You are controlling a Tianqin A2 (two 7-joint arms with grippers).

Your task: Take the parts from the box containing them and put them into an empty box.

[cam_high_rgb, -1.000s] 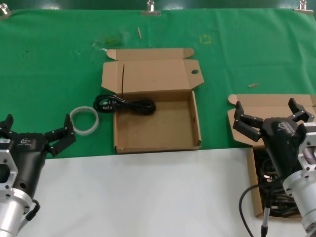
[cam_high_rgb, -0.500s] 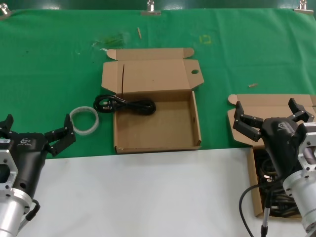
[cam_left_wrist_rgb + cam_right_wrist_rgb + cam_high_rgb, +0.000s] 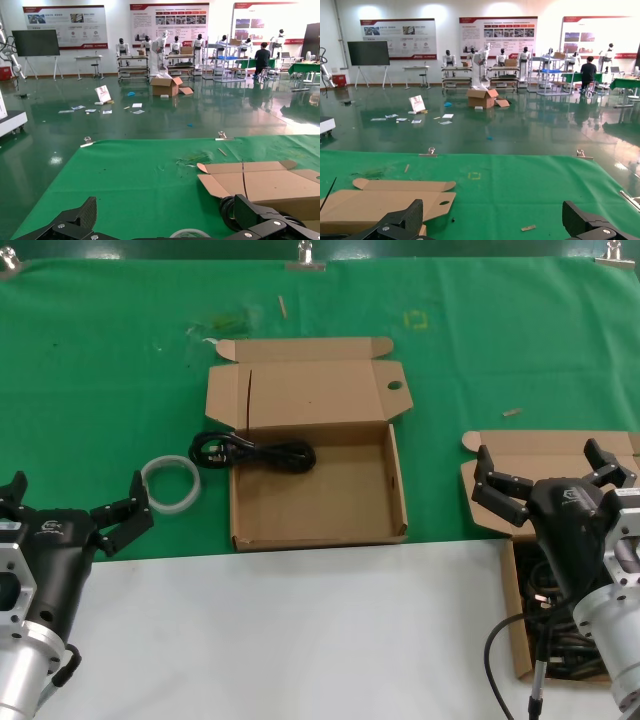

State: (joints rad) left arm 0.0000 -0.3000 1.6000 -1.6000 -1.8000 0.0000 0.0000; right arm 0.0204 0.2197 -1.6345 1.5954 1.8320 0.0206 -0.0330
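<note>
The box with the pierced lid tab lies open mid-table, also in the left wrist view and the right wrist view. One black power cord rests at its rear left corner, the plug end hanging over the wall. The box containing the parts sits at the right front, with dark cords showing behind my arm. My right gripper hovers open over that box. My left gripper stands open at the left front, holding nothing.
A white translucent ring lies on the green cloth left of the centre box. Small scraps dot the cloth. White tabletop runs along the front.
</note>
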